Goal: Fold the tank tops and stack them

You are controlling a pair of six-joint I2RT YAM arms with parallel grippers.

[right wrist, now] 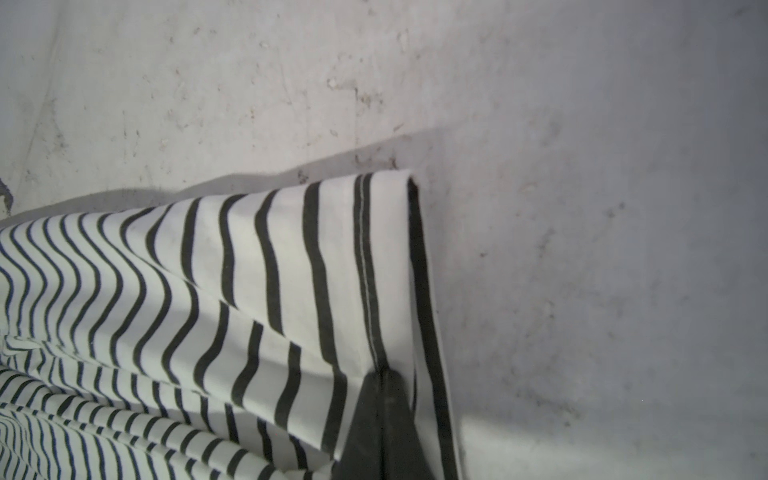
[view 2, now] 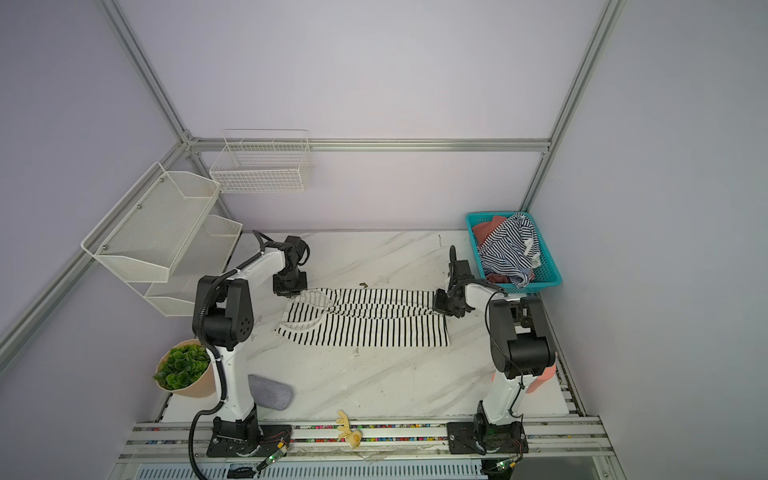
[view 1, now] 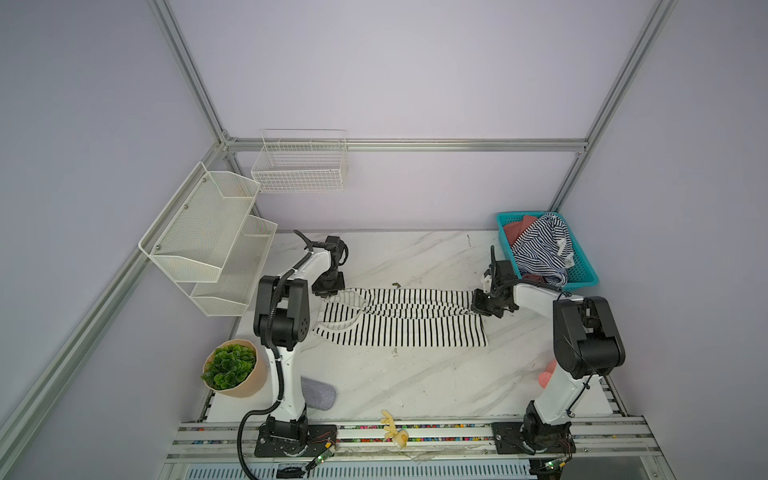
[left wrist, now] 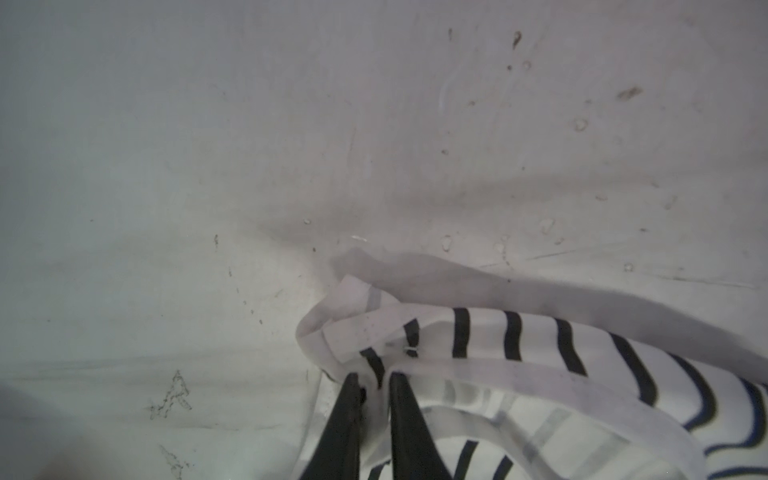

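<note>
The white tank top (view 1: 415,332) is soft matt cloth with black stripes. The table (view 1: 415,386) under it has a smooth marble-look top with a faint sheen (scuffed and speckled up close). At the table's far right corner the teal basket (view 1: 582,272) is plastic lattice; the navy-striped tank top (view 1: 540,249) in it is matt cloth too. Off the table's left edge hang white-painted wire-mesh shelves (view 1: 199,232), probably metal.

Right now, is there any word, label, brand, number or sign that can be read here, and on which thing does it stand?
No readable text in any view.
White patch on the navy-striped tank top in the teal basket: too small to read.
Scribbled marks on the table: no letters can be made out.
White black-striped tank top: stripes only.
</note>
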